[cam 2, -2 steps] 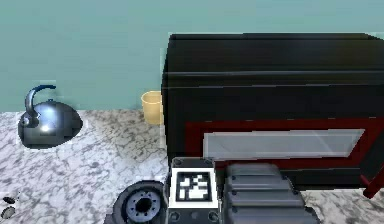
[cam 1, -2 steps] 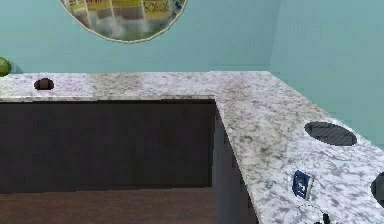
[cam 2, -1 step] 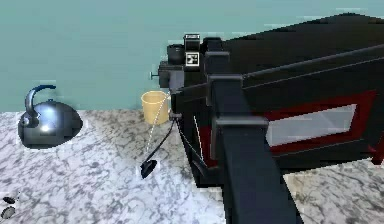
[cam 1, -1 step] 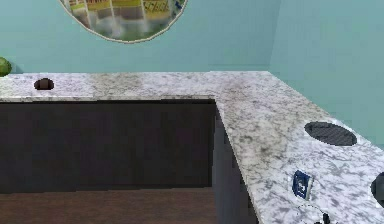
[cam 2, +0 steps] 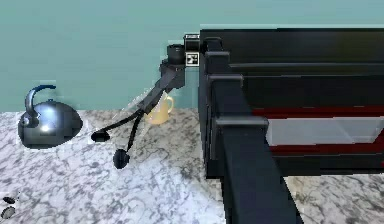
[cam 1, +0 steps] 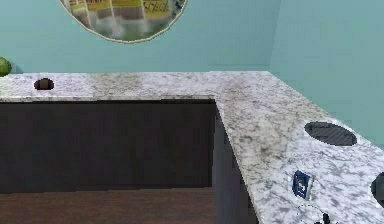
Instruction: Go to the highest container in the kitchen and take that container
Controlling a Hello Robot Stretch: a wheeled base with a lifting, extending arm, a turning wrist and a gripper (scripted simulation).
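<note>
Jaws: state unreadable — gripper [cam 2: 110, 147] above marble counter [cam 2: 70, 188], between kettle [cam 2: 48, 120] and cream mug [cam 2: 161, 108].

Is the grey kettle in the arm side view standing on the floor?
No, the kettle stands upright on the speckled stone countertop.

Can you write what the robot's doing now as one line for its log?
scene: grey kettle and cream cup on speckled counter | tool: seen between kettle and cup | holding: cannot tell

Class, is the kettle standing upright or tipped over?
Upright: the kettle sits on its base on the counter, handle arching above.
</note>
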